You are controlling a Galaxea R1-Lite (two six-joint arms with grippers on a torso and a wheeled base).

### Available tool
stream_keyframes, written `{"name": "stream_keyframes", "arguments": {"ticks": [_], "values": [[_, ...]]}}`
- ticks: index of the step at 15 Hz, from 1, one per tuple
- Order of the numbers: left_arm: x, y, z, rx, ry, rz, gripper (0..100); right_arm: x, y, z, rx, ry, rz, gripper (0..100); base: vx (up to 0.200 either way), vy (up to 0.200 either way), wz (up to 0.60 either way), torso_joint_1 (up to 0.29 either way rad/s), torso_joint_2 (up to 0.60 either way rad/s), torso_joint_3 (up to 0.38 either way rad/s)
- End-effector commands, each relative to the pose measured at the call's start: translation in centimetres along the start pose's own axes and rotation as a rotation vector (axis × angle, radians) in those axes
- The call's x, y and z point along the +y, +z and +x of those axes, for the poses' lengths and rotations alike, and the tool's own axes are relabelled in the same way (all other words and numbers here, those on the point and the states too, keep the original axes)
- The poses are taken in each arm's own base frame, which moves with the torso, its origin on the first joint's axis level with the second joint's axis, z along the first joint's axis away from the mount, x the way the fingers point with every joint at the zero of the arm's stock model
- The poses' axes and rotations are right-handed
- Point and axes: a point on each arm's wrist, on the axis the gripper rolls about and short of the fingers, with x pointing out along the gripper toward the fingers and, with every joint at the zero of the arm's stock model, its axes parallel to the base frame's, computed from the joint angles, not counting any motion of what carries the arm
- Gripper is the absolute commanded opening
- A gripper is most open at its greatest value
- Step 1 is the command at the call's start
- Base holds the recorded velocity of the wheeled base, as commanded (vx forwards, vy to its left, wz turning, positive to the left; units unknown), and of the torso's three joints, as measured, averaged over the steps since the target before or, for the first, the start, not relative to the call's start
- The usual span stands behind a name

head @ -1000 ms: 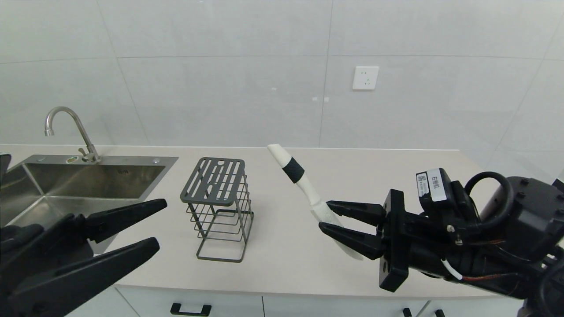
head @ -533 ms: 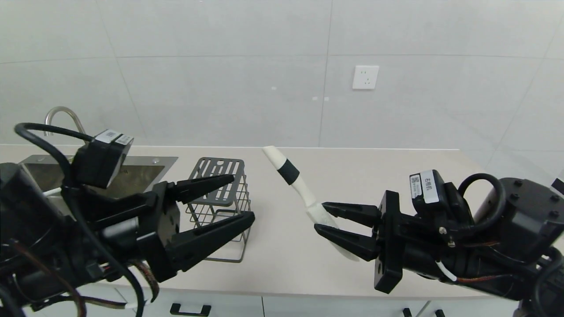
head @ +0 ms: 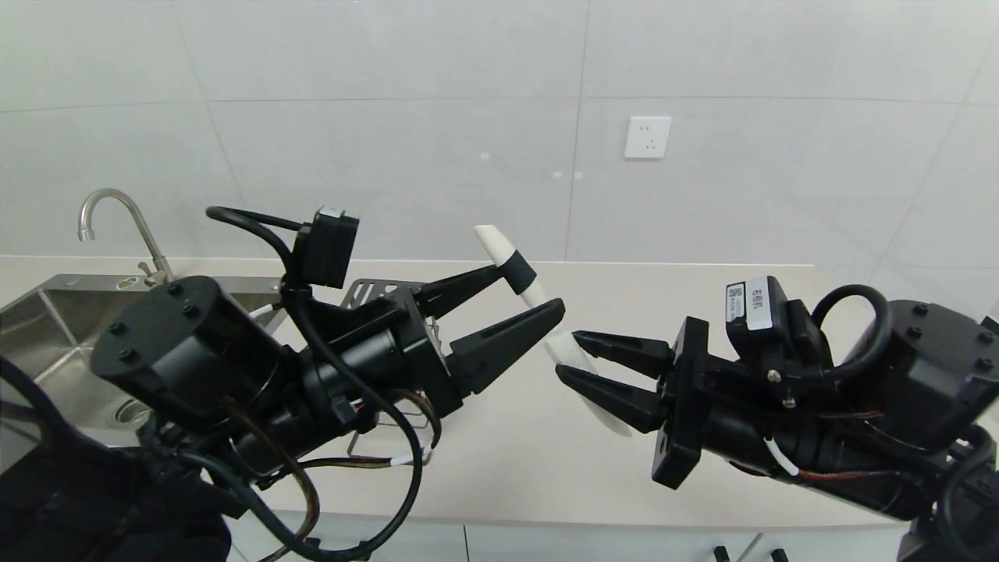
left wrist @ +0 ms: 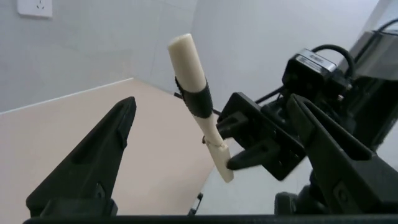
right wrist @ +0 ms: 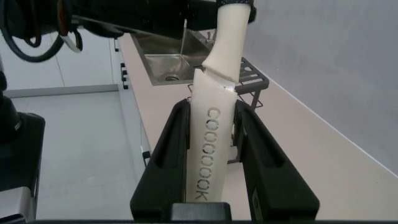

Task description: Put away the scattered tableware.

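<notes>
Above the counter [head: 726, 289], mid-air: right gripper [head: 569, 353] clamped on the blade of the white knife [head: 533, 294], handle tilted up. Left gripper [head: 530, 286] wide open, jaws flanking the handle without touching. Likely light, stiff, slick, possibly brittle. Best hold: the black-banded handle.

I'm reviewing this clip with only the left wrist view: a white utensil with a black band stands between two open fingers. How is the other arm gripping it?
Observer: The right pincer is shut on the flat lower part of the white knife, one finger pressed against each edge.
Operator: Is there anywhere to store it?
Observer: A slotted wire rack stands on the counter, partly hidden behind the left arm.
Operator: What else is on that counter?
Observer: A sink with a curved faucet is set in to the left of the rack.
</notes>
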Motion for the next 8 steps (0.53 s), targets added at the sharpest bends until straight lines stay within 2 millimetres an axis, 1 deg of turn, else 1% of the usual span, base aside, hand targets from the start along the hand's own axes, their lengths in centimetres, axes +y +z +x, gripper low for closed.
{"name": "stream_keyframes", "arguments": {"ticks": [1, 3, 7, 8], "values": [[0.3, -1.1, 1.9, -0.002, 0.003, -0.036, 100, -0.2, 0.3, 0.2, -0.013, -0.005, -0.006, 0, 0.0, 0.0, 0.0, 0.0, 0.0, 0.0], [0.7, -0.7, 3.2, -0.05, 0.018, -0.039, 100, -0.3, 0.3, 0.2, -0.012, -0.013, -0.008, 0, 0.0, 0.0, 0.0, 0.0, 0.0, 0.0], [0.8, 0.4, 4.3, -0.103, -0.003, -0.021, 100, -1.9, 0.3, -0.5, -0.014, -0.078, -0.022, 0, 0.0, 0.0, 0.0, 0.0, 0.0, 0.0], [0.8, 0.7, 4.5, -0.113, -0.009, -0.033, 100, -2.2, 0.6, -0.5, -0.025, -0.087, -0.028, 0, 0.0, 0.0, 0.0, 0.0, 0.0, 0.0]]}}
